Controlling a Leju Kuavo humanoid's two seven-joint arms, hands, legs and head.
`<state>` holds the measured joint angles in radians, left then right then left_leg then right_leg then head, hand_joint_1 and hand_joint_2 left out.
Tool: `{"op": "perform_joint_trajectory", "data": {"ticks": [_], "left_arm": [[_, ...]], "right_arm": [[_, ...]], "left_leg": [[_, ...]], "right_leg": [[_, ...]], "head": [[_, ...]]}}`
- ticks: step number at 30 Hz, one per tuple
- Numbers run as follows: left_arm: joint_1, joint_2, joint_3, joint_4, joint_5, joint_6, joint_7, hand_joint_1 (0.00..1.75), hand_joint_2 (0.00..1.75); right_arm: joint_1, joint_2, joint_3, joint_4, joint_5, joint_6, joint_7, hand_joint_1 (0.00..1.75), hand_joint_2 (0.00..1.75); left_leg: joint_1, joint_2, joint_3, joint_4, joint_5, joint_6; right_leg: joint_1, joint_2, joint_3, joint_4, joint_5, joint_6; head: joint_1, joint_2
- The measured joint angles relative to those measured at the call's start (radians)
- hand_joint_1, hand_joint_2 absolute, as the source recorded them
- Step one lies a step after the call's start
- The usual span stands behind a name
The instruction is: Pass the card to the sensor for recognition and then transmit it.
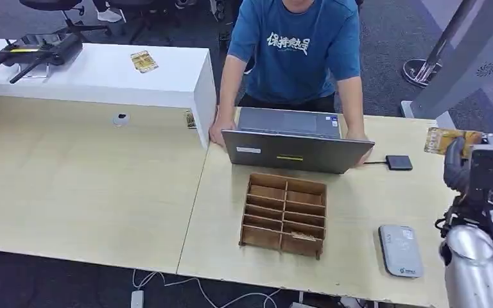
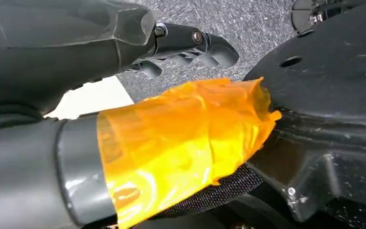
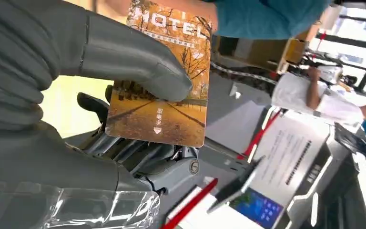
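Note:
My right hand (image 1: 472,168) is raised over the table's right edge and pinches a yellow-brown hotel card (image 1: 445,138). The right wrist view shows that card (image 3: 171,121) close up, printed with an autumn road and "MOTEL", clamped between the thick thumb and the fingers of the right hand (image 3: 52,95). A grey-white flat sensor pad (image 1: 400,250) lies on the table near the front right, below and to the left of the held card. My left hand (image 2: 76,90) hangs over the floor holding nothing, its dark fingers (image 2: 195,43) spread and its thumb wrapped in orange tape.
A person in a blue shirt (image 1: 298,51) leans on the table behind an open grey laptop (image 1: 295,149). A small black box (image 1: 398,162) is cabled to it. A wooden divider tray (image 1: 285,215) stands mid-table. On the white counter (image 1: 103,80) lie a second card (image 1: 144,61) and a black router (image 1: 38,50).

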<state>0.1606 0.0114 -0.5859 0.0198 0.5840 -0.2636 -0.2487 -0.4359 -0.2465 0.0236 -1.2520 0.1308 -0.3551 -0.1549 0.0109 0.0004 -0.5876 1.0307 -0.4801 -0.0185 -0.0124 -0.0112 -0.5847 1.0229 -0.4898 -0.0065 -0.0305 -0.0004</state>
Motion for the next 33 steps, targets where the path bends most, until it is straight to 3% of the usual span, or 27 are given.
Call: {"op": "perform_joint_trajectory", "data": {"ticks": [15, 33], "left_arm": [[0.008, -0.014, 0.026, 0.0, 0.013, 0.003, -0.004, 0.0, 0.0], [0.01, -0.015, 0.039, 0.0, 0.013, -0.005, -0.004, 0.0, 0.0]], "right_arm": [[0.229, -0.022, -0.086, -0.001, -0.063, 0.08, -0.055, 1.75, 1.75], [0.304, -0.017, -0.137, 0.066, -0.014, 0.09, -0.037, 1.75, 1.75]], "left_leg": [[0.0, 0.001, -0.001, 0.0, -0.001, 0.001], [0.0, 0.0, 0.0, 0.0, -0.001, 0.001]], "right_leg": [[0.0, 0.0, 0.0, 0.0, -0.001, 0.0], [0.0, 0.0, 0.0, 0.0, -0.001, 0.0]], "head": [[0.0, 0.0], [0.0, 0.0]]}}
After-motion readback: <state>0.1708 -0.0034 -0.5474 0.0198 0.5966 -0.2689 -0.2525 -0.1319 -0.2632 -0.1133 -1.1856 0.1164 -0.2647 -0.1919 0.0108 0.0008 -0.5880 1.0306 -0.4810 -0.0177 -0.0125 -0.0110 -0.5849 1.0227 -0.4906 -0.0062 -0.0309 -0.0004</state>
